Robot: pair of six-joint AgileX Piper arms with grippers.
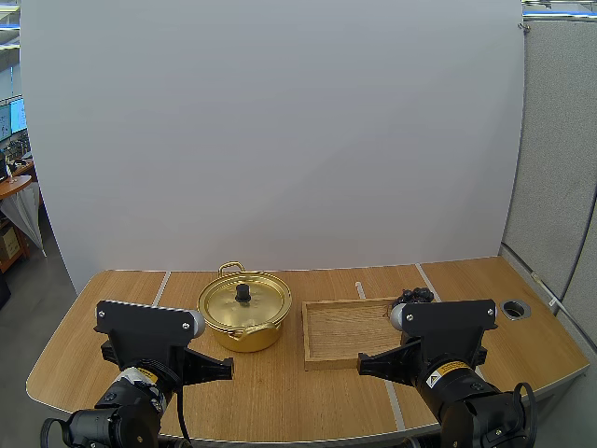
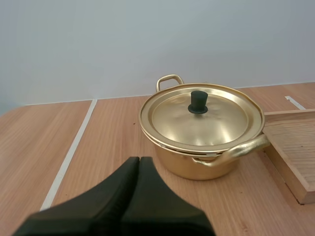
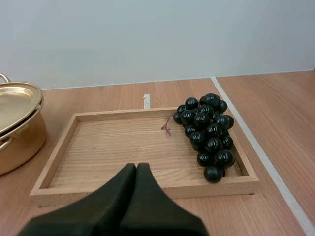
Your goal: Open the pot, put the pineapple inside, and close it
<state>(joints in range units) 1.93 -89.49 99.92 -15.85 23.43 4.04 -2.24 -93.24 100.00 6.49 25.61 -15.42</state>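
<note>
High view has the gold pot (image 1: 244,327) sitting on the wooden surface (image 1: 280,392), a bit left of centre. Its lid (image 1: 256,303) is on, and there's a little black knob (image 1: 243,293) in the middle of it. Right beside the pot, on the right, is a shallow wooden tray (image 1: 340,345); the two look close but apart.

The fruit here is a bunch of dark grapes (image 1: 413,296), not what the task names. It lies inside the tray, along its right-hand side. In the right wrist view the bunch runs from the far corner down toward the near rim, and a thin reddish stem (image 3: 166,127) pokes out toward the tray's middle.

The robot's left gripper (image 2: 139,160) has its two black fingers pressed together into one dark wedge, so it's closed with nothing in it. It hangs over bare surface just short of the pot and points at it. From that view the pot has one loop handle (image 2: 169,80) at its far side. Another handle (image 2: 236,151) sticks out on the near side toward the tray's edge.

The right gripper (image 3: 136,166) is the same deal: fingers together, nothing held. It sits in front of the tray's near rim and aims into the tray, with the grapes off to its right.

Pale strips (image 2: 71,155) run across the surface, one left of the pot and one right of the tray.
</note>
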